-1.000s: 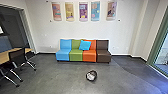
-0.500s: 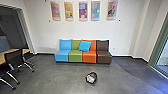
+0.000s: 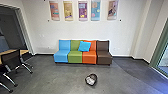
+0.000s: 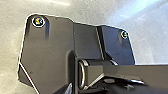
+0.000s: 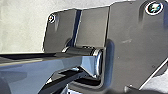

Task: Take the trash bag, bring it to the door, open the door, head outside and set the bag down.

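**While the trash bag [image 3: 91,80] sits on bare floor [image 3: 57,77], a careless approach is your main risk**

Drive too close and the robot's wide dark plate [image 4: 57,42] could nudge the bag, since its rounded shape may roll or slide. Grab too shallow, and you might pinch a loose fold that tears or slips out (the pale patch could be contents or only shine; you can't tell which). Turning wide to the left could catch the mesh-backed chair [image 3: 10,60], because its legs splay outward. Off to the right stands a green-framed glass panel [image 3: 165,52], possibly your door. Overrun the bag and you head for the coloured sofa [image 3: 103,58] by the far wall [image 3: 125,32].

Both wrists look down on that plate, so the arms are probably held close above it. Whether either gripper is wide, narrow or holding anything, you cannot tell.
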{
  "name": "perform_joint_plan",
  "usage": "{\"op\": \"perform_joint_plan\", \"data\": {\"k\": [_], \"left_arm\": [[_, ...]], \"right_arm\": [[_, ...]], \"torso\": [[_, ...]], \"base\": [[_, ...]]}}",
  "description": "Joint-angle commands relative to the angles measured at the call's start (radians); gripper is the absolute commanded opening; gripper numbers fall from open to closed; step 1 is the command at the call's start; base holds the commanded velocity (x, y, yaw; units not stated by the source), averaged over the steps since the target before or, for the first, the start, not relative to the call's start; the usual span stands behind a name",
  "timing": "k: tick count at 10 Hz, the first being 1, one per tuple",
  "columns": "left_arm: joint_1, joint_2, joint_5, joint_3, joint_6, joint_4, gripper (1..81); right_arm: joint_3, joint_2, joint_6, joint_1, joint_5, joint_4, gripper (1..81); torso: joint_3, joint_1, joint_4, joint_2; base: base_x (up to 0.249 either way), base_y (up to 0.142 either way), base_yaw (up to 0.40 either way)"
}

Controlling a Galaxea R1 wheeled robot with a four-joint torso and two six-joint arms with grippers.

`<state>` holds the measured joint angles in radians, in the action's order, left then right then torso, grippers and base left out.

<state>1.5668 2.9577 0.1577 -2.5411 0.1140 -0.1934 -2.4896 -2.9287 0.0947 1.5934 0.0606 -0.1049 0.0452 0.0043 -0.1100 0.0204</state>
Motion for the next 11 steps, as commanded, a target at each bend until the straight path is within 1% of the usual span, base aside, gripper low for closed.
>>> {"op": "perform_joint_plan", "data": {"k": [1,11], "left_arm": [[-0.038,-0.005,-0.044,0.008,0.004,-0.006,81.1],[-0.038,-0.001,-0.046,0.008,0.004,-0.006,81.1]], "right_arm": [[0.009,0.000,-0.012,-0.032,-0.055,-0.004,81.1],[0.009,-0.002,-0.012,-0.034,-0.055,-0.007,81.1]], "torso": [[0.000,0.000,0.000,0.000],[0.000,0.000,0.000,0.000]], "base": [[0.134,0.000,0.000],[0.127,0.000,0.000]]}}
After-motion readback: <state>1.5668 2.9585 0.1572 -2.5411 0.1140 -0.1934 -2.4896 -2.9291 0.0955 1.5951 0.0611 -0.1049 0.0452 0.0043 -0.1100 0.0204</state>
